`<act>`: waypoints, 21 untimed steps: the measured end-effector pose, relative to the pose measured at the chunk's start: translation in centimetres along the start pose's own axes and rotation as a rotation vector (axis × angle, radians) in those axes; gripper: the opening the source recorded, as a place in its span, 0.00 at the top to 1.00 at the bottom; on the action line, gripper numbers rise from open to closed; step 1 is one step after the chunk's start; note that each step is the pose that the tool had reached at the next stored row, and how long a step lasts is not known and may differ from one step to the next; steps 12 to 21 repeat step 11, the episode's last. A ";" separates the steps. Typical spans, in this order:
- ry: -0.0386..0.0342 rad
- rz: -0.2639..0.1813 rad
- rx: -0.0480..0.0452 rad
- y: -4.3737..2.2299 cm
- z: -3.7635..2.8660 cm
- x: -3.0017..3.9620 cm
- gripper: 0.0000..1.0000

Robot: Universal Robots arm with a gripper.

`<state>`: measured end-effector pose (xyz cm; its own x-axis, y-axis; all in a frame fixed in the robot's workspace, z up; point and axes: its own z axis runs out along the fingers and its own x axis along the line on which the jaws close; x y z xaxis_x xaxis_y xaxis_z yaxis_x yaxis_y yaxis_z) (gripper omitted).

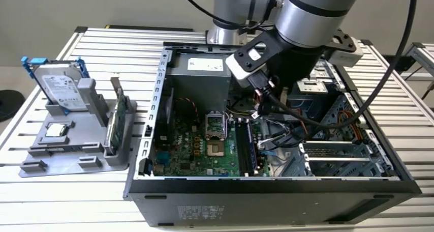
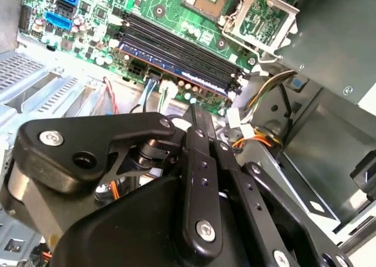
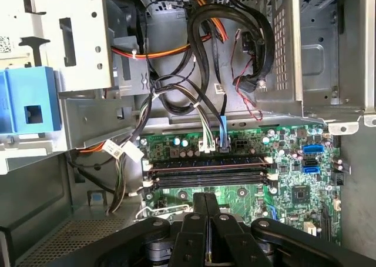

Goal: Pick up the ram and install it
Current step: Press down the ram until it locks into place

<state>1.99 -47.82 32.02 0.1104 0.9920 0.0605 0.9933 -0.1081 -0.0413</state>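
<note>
gripper [image 2: 200, 117] inside the PC case [image 1: 271, 183] | fingers pressed together, holding nothing | ram [image 2: 176, 67] sits in its motherboard [image 1: 203, 150] slot, looks installed

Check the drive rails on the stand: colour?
Blue rails, clearest in the exterior view.

Counter [image 1: 61, 206]: slatted, light metal. Open PC case [image 1: 271, 201] sits on it, centre to the exterior view's right, side panel off. Grey holder [image 1: 40, 166] on the exterior view's left, just beside the case, apart from it. Holder carries a hard drive [image 1: 61, 89] w/ blue rails, upright, and a green card [image 1: 117, 122] on edge.
</note>
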 end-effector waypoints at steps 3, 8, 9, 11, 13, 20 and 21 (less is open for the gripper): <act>0.0007 0.000 -0.0002 -0.01 -0.15 0.01 1.00; 0.0008 0.000 -0.0014 -0.01 -0.15 0.01 1.00; 0.0008 0.000 -0.0017 -0.01 -0.15 0.01 1.00; 0.0009 0.000 -0.0020 -0.01 -0.15 0.01 1.00; 0.0009 0.000 -0.0020 -0.01 -0.15 0.01 1.00; 0.0009 0.000 -0.0020 -0.01 -0.15 0.01 1.00; 0.0009 0.000 -0.0020 -0.01 -0.15 0.01 1.00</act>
